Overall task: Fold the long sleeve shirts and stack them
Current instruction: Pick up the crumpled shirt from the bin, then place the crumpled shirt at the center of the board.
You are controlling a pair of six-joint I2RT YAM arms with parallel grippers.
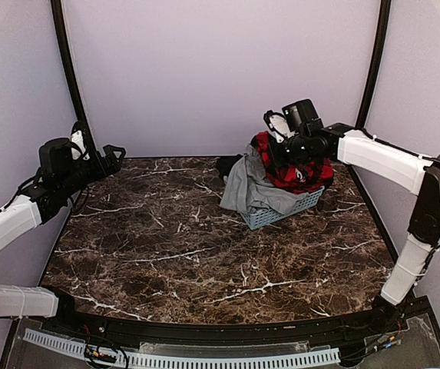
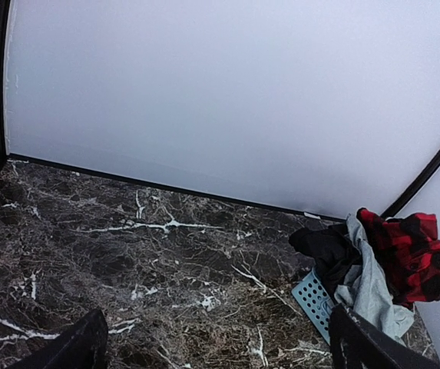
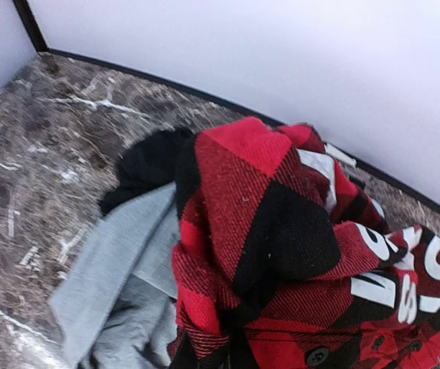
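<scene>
Near edge: a white slotted strip (image 1: 204, 358) runs along the bottom of the top view, between the two arm bases.
Table: dark brown marble top (image 1: 204, 254) with white veins, filling the lower half of the top view.
Left gripper (image 1: 112, 156): at the left edge of the frame, over the table's far left corner, jaws spread wide with nothing between them; its dark fingers (image 2: 77, 347) show in the bottom corners of the left wrist view, well apart from the clothes.
Basket (image 1: 285, 211): pale blue slatted plastic, right of centre towards the far side of the table, heaped with clothes.
Grey shirt (image 1: 250, 188): plain light grey, crumpled, spilling over the basket's left rim.
Black garment (image 1: 227, 165): a dark bundle at the far left of the heap, touching the grey shirt.
Red-and-black check shirt (image 1: 308, 175): bunched on top of the heap at the right side of the basket; white block letters (image 3: 404, 269) show at the lower right of the right wrist view.
Right gripper (image 1: 277, 154): reaching in from the right, on top of the heap, jaws pressed together, pinching a fold of the red-and-black check shirt; the fingertips are hidden by cloth.
Back wall (image 1: 220, 69): plain pale lilac, across the top of the frame.
</scene>
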